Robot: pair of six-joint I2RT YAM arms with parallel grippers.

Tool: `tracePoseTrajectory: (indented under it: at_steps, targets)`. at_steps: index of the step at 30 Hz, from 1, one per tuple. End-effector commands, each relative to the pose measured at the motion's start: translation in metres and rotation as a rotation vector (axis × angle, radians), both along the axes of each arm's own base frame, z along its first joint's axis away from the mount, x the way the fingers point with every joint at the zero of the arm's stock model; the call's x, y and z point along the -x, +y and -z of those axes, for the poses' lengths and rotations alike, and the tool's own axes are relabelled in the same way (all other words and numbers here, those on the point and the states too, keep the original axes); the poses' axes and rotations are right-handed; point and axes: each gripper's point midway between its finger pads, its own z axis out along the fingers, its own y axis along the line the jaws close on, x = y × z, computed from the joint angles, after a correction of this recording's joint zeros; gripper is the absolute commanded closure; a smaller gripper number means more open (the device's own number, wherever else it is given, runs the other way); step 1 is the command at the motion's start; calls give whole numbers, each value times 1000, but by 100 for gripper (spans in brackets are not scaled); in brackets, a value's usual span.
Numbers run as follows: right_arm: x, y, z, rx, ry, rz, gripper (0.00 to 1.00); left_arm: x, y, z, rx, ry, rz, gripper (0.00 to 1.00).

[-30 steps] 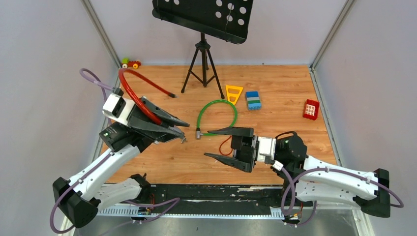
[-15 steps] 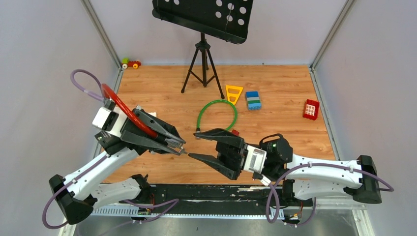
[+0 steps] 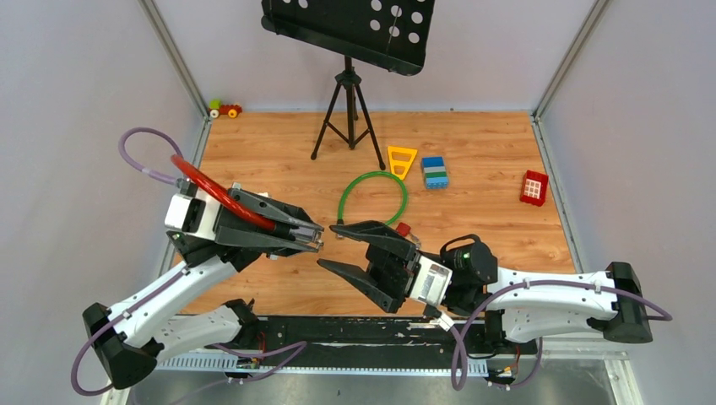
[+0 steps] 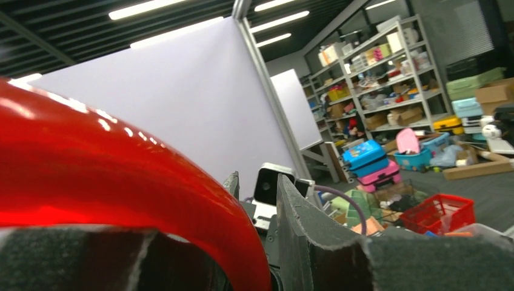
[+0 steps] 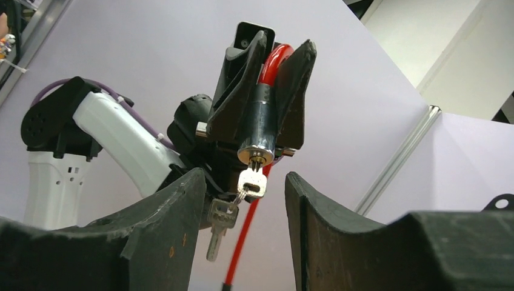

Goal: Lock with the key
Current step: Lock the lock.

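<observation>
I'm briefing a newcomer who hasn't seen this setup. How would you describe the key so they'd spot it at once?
Find the left claw, clamped on the dark metal barrel at the end of the red cable. The key is the small silvery one plugged into the barrel's round face, unlike the second key, which dangles loose from a ring below it.

Wooden table [image 3: 490, 143]: green cable [image 3: 371, 174], yellow triangle [image 3: 402, 150], blue block [image 3: 435, 172], red brick [image 3: 534, 186], tripod [image 3: 347, 110].

No text, label, brand or number is legible anywhere. The shelf boxes [image 4: 479, 100] far beyond the left gripper [image 4: 257, 182] are too blurred, and the key [image 5: 251, 182] between the right gripper [image 5: 243, 176] fingers shows no readable stamp.
</observation>
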Motion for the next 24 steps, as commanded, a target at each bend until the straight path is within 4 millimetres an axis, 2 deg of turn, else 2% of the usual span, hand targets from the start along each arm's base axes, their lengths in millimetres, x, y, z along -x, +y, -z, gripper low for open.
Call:
tracePoseTrajectory:
  at_steps: [1,6,8,13,19,24]
  targets:
    - [-6,-17,-24,-62,6,56,46,-9,5,-10,87,-16,-137,100]
    - [1,-18,-29,-49,1,17,39,-8,8,-7,96,-19,-158,100]
    - [4,-10,-30,-18,5,-6,37,-8,8,-6,95,-13,-152,100]
    - [-5,10,-26,36,74,-5,37,-1,10,-4,95,-35,-104,100]
    - [-9,20,-16,65,91,8,44,5,13,-3,107,-41,-62,100]
    - [-8,23,-8,92,80,8,55,4,14,-3,109,-37,-64,100]
